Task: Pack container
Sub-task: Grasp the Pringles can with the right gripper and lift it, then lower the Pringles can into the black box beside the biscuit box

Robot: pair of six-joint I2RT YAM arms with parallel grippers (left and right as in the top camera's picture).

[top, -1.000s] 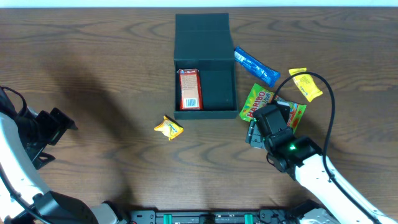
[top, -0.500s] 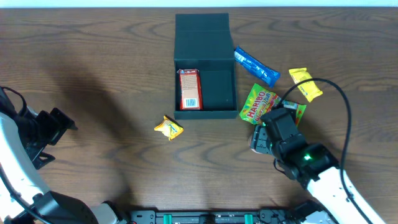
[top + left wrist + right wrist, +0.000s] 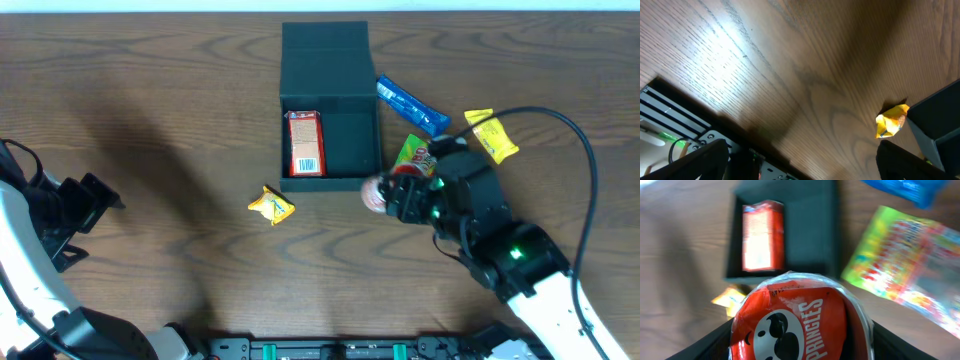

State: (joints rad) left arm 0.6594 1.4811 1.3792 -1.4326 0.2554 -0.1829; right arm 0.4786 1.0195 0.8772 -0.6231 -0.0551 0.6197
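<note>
The dark teal-black container (image 3: 350,150) stands open at the table's middle, its flap lid (image 3: 325,48) folded back. A red-and-white carton (image 3: 305,142) lies in its left half; both show in the right wrist view, container (image 3: 807,225) and carton (image 3: 762,235). My right gripper (image 3: 400,195) is shut on a small red Pringles can (image 3: 800,317) and holds it just off the container's front right corner (image 3: 376,192). My left gripper (image 3: 85,205) is open and empty at the far left.
A yellow wrapped snack (image 3: 272,206) lies in front of the container, seen also in the left wrist view (image 3: 892,120). A green Haribo bag (image 3: 412,155), a blue packet (image 3: 410,106) and a yellow packet (image 3: 492,135) lie right of the container.
My right gripper has lifted off the table by the Haribo bag and swung left toward the container, now carrying the Pringles can. The left arm has not moved.
</note>
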